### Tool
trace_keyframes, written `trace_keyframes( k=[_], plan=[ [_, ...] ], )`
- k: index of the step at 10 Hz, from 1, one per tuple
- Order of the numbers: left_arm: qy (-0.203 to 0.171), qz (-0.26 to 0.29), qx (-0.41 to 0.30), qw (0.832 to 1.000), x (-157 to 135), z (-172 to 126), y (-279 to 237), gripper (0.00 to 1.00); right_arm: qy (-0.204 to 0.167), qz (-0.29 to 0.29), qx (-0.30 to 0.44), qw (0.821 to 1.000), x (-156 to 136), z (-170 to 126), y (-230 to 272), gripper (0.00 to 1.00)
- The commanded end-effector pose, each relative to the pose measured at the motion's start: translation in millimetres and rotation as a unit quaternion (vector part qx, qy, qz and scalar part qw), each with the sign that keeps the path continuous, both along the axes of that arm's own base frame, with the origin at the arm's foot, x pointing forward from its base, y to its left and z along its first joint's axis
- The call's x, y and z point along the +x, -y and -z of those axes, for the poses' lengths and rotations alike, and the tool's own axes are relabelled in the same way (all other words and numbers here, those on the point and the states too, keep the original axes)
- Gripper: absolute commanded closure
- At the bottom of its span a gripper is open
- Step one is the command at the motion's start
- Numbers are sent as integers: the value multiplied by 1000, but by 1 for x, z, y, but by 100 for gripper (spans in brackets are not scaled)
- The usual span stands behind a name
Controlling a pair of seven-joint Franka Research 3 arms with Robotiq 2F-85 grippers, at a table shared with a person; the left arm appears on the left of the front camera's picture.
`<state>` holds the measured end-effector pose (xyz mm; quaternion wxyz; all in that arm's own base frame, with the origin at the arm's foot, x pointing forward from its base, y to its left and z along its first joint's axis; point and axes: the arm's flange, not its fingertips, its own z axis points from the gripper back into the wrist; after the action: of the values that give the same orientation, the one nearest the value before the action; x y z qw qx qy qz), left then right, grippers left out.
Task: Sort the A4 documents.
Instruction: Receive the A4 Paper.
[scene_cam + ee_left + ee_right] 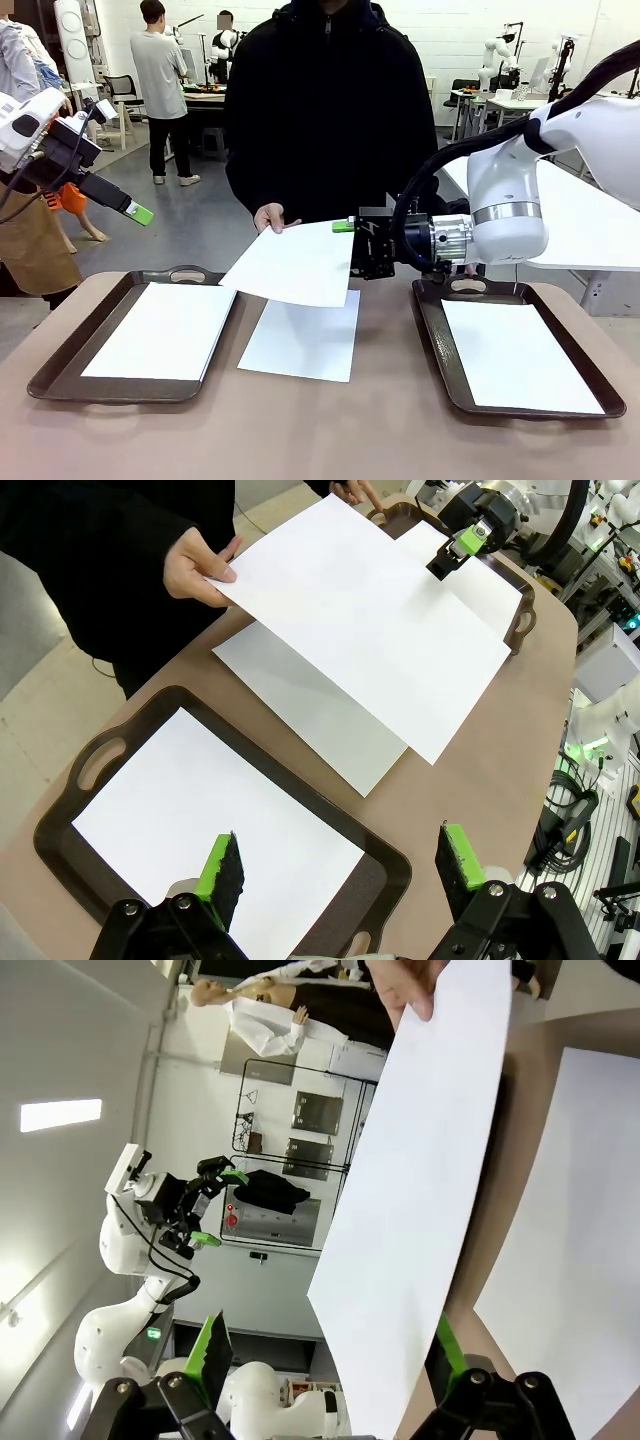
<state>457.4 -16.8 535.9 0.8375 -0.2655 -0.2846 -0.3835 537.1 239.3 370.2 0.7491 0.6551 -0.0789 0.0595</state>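
A person's hand point(270, 217) holds one A4 document point(290, 262) in the air over the table's middle. A second sheet point(302, 335) lies flat on the table beneath it. My right gripper point(348, 250) points sideways at the held sheet's right edge. In the right wrist view its jaws point(330, 1350) stand open, and that sheet point(420, 1210) reaches in between them. My left gripper point(135, 210) hangs raised at the far left. It is open point(340, 870) above the left tray's sheet point(200, 820), with nothing between its fingers.
Two dark brown handled trays sit on the tan table, one at the left point(60, 375) and one at the right point(440, 350). Each holds a white sheet. The person in black stands at the far edge. Other people and tables are in the room behind.
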Motion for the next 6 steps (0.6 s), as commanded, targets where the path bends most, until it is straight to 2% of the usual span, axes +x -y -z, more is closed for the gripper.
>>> trace_keyframes(
  k=[1,6],
  plan=[
    [2,2,1,1000,-1,-1,0,0,10,14,15,1000,2,7,-11,0],
    [2,2,1,1000,-1,-1,0,0,35,19,-12,999,6,17,-9,0]
  ],
)
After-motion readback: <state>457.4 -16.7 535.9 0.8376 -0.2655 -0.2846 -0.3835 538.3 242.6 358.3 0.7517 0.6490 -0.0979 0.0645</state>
